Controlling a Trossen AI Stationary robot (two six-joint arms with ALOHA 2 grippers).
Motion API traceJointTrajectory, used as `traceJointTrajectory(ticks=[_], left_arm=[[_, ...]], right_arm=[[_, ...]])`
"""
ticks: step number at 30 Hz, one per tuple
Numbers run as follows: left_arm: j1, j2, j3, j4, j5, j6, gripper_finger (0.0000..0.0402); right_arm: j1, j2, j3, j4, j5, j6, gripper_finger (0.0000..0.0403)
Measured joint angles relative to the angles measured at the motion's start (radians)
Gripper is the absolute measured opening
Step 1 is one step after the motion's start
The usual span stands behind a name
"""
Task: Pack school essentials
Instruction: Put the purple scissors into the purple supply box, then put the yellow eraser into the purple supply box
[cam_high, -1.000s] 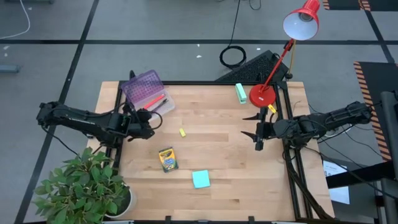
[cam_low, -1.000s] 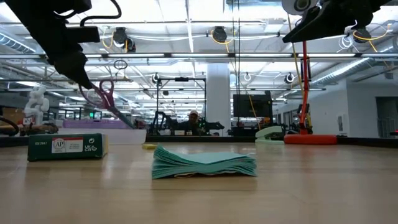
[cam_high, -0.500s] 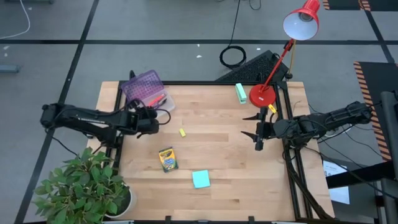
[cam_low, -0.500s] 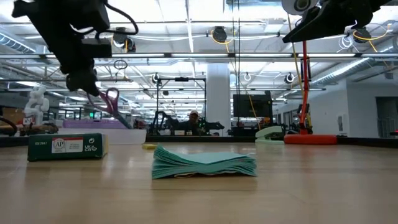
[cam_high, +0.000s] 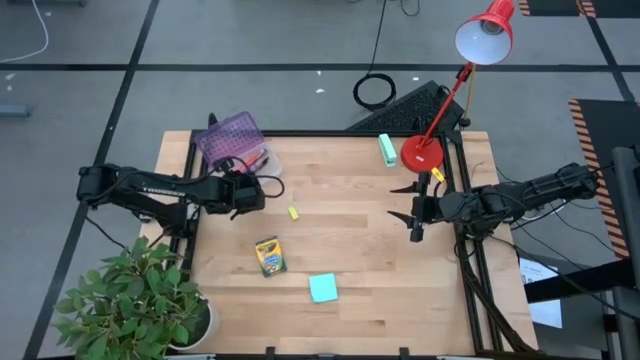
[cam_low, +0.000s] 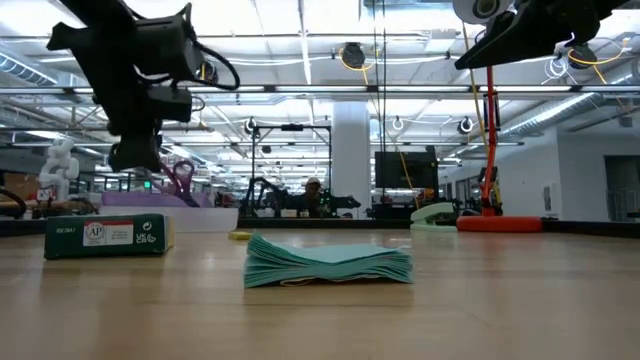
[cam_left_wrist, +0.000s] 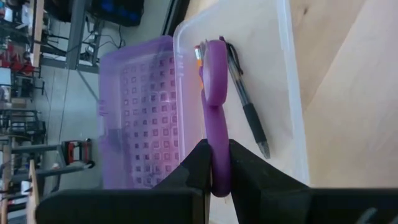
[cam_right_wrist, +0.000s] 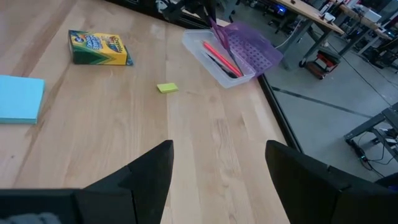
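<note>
We are seeing the left gripper (cam_high: 257, 191) pinching the purple-handled scissors (cam_left_wrist: 214, 81) between its fingers (cam_left_wrist: 196, 168); the left wrist view is showing one purple handle loop sticking out past the fingertips, over the open clear tray of the pencil case (cam_high: 258, 159). From above, the gripper is sitting just beside the case, at the surface's (cam_high: 350, 250) far-left corner. The case is showing a purple perforated lid (cam_left_wrist: 140, 106) folded back beside the clear tray. Inside the tray a black pen (cam_left_wrist: 249, 112) is lying along the bottom, and the right wrist view is showing a pink pen (cam_right_wrist: 219, 53) in there too. We cannot tell whether the scissors are touching the tray.

The yellow-green crayon box (cam_high: 269, 256) is lying flat on the wood, near the front left. The light-blue sticky-note pad (cam_high: 322, 288) is lying just in front of it, apart from it; in the low view its sheets (cam_low: 330, 262) are looking slightly fanned. The tiny yellow eraser (cam_high: 293, 212) is sitting between the case and the crayon box, apart from both.

The right gripper (cam_high: 412, 213) is hanging at the right side of the surface, fingers spread wide, holding nothing.
</note>
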Motion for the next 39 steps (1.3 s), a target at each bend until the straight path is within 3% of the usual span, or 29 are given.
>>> traceJointTrajectory(ticks=[8,18,25,30,39], left_arm=[[0.006,0.03,0.0,-0.002,0.028,-0.002,0.0054],[0.006,0.03,0.0,-0.013,0.038,-0.039,0.0155],[0.006,0.03,0.0,-0.09,0.117,-0.209,0.0202],[0.029,0.03,0.0,-0.111,0.195,-0.267,0.0213],[0.072,0.029,0.024,-0.136,0.228,-0.326,0.0214]], right_arm=[[0.0,0.0,0.0,0.0,0.0,0.004,0.0251],[0.0,0.0,0.0,0.0,0.0,0.004,0.0251],[0.0,0.0,0.0,0.0,0.0,0.004,0.0251],[0.0,0.0,0.0,0.0,0.0,0.004,0.0251],[0.0,0.0,0.0,0.0,0.0,0.004,0.0251]])
